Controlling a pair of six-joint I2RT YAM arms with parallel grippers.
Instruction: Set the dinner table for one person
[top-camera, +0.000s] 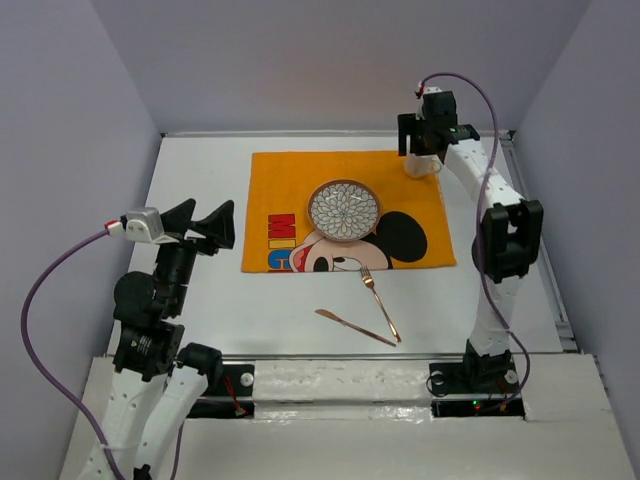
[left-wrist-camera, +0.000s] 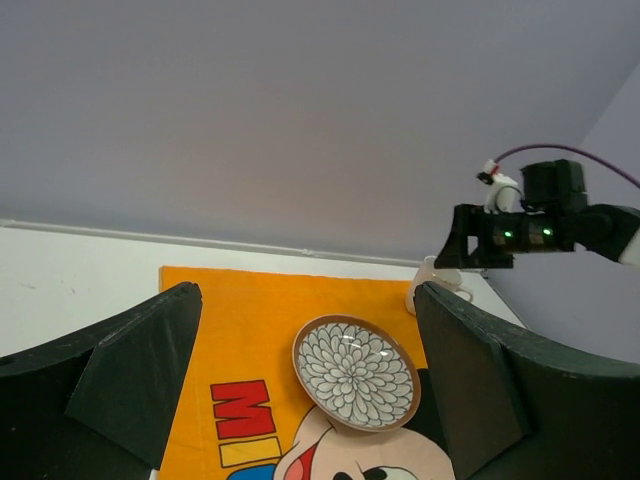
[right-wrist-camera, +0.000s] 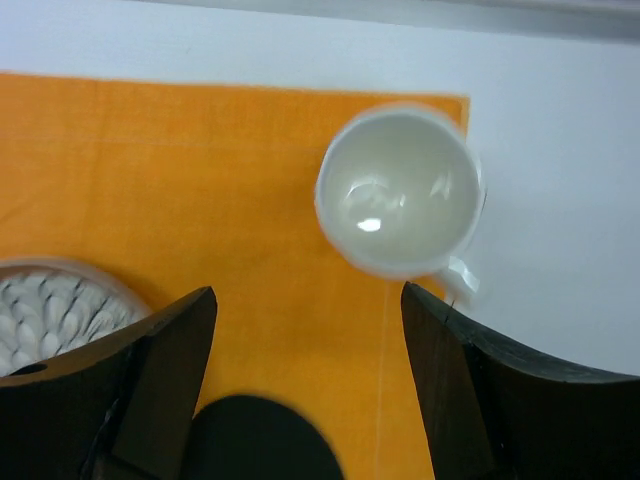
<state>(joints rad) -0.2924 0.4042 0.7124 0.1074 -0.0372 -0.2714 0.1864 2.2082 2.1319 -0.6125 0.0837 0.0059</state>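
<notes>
Plain flat white rectangular worktop (top-camera: 200, 300), orange mat (top-camera: 290, 190) toward 12 o'clock. left claw (left-wrist-camera: 305, 292) and right claw (right-wrist-camera: 305, 295) gape wide, both empty.

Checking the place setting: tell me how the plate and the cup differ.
The plate is shallow with a grey petal pattern; the cup is deep and plain white. The plate sits mid-mat; the cup stands at the mat's far right corner. Both are round, upright and empty.
</notes>
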